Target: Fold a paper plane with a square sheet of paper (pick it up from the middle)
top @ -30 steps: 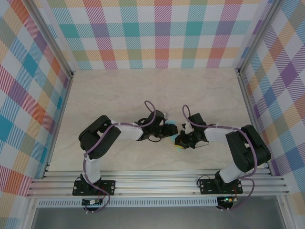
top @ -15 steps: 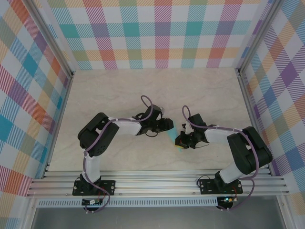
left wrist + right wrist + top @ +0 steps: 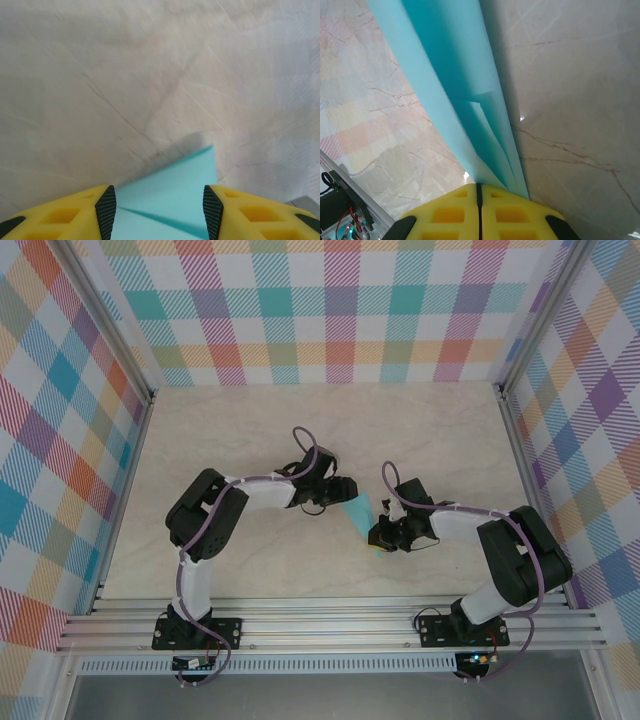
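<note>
Grip | right hand (image 3: pixel 479 187) clenched on paper plane (image 3: pixel 445 60) | left hand (image 3: pixel 159 210) released

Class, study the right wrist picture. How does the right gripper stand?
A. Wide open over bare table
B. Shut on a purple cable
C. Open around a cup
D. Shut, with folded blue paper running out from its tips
D: the right gripper's yellow fingers meet with no gap, and the folded blue paper runs out from their tips across the table.
</note>
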Robot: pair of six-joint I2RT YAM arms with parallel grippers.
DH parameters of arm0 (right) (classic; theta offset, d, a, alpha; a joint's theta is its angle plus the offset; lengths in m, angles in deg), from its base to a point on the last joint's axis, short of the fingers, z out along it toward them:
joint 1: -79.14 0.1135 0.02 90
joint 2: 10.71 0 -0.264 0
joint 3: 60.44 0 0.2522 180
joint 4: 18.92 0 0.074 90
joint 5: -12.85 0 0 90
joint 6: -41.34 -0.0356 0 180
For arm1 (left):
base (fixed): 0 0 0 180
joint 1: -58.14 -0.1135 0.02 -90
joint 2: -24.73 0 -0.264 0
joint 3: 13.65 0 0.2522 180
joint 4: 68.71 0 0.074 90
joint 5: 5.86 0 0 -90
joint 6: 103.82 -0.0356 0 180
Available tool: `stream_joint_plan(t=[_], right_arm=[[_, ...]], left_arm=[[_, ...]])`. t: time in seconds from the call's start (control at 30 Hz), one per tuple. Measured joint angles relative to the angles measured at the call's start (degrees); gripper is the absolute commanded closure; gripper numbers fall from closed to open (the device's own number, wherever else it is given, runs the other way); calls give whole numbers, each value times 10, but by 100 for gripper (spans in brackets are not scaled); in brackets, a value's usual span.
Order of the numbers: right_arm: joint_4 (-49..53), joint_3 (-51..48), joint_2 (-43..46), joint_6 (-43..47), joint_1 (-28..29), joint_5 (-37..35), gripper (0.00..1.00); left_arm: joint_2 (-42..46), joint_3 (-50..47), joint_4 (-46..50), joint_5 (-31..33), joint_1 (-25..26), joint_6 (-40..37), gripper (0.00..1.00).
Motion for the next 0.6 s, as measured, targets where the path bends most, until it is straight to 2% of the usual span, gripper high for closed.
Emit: stream_joint_plan(t=[0.13,0.3,0.37,0.47,0.6], right_arm=[[0,0,0,0,0,2,93],[0,0,0,0,0,3,93],[0,0,0,0,0,3,93],[0,1,-1,0,0,4,93],[2,3,-5,0,0,10,93]], left_arm=[[-2,11,21,4,-21,-13,46],[20,2,23,-3,-24,-10,46],[53,-16,24,-7,-19,-8,49],[108,-31,22,-11,-5,-2,58],[134,-33,-9,-35,32,7,63]])
